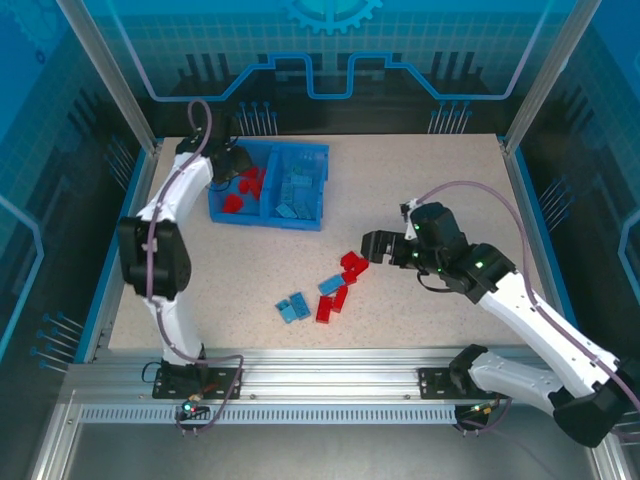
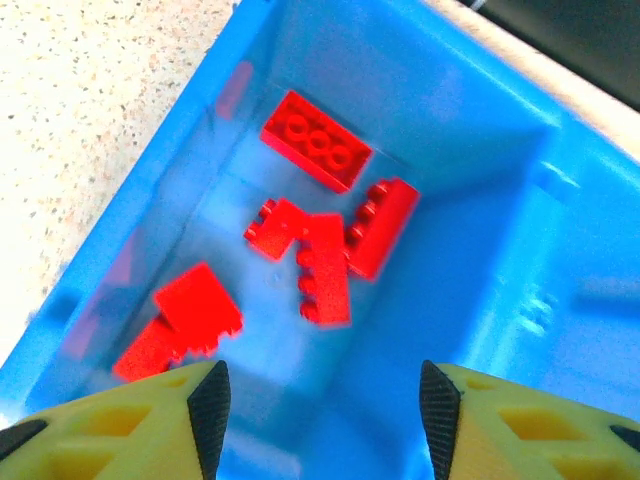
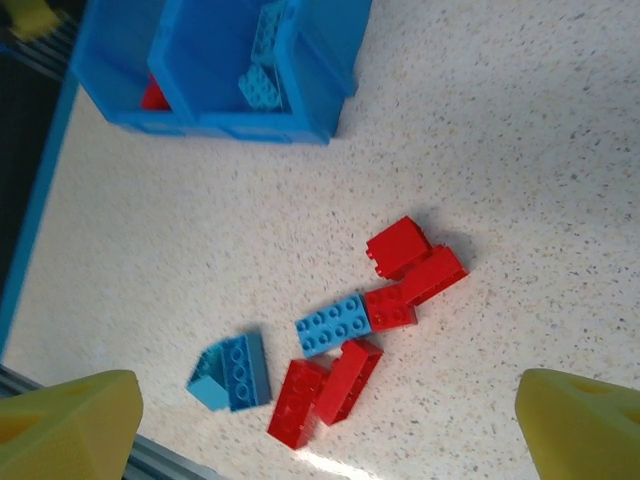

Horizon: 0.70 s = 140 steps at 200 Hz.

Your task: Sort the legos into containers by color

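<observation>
Legos (image 3: 333, 323) are small studded bricks, red or light blue.

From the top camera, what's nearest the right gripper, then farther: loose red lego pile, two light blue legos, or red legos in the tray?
1. Loose red plastic lego pile, just left of the right gripper.
2. Two light blue legos, toward the front.
3. Red legos in the shallow blue plastic tray, far left.

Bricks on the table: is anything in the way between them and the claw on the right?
Nothing visible. The right gripper hangs open beside the loose bricks, with bare table between. The way to the tray looks bare too, though the left gripper sits over its red side.
</observation>
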Available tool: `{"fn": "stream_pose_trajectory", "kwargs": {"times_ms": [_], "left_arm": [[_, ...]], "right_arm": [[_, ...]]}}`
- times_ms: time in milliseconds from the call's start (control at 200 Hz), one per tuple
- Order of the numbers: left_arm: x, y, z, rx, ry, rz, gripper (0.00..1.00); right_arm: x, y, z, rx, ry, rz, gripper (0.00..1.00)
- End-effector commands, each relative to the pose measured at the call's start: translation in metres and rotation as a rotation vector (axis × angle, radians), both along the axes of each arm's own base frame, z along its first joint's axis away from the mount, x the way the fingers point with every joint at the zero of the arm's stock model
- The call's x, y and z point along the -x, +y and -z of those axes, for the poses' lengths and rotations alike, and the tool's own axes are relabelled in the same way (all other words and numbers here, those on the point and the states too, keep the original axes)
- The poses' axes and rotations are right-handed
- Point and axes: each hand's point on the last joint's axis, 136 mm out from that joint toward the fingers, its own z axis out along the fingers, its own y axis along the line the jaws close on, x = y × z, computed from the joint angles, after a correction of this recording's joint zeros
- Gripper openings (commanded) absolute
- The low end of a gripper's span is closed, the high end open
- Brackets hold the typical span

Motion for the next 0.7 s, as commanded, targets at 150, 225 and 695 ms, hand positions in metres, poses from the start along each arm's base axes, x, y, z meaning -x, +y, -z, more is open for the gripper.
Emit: {"fn": "stream_pose_trajectory", "kwargs": {"times_ms": [150,225,695], "left_arm": [[0.107,-0.079,-0.135,-0.028,-0.413,0.433,0.56],[0.148,-0.097,-0.138,-0.095,-0.48,0.635,0.58],[0.28,-0.056,-0.071,-0.533,-0.655,0.866,0.99]], "right_arm": [[0.011,0.084,0.021,0.165,0.026,-0.336,0.88],[0.017,0.108,0.035,0.244,0.04,-0.429,0.85],[0.062,0.204,0.14,0.485,0.14,-0.845,0.62]]}}
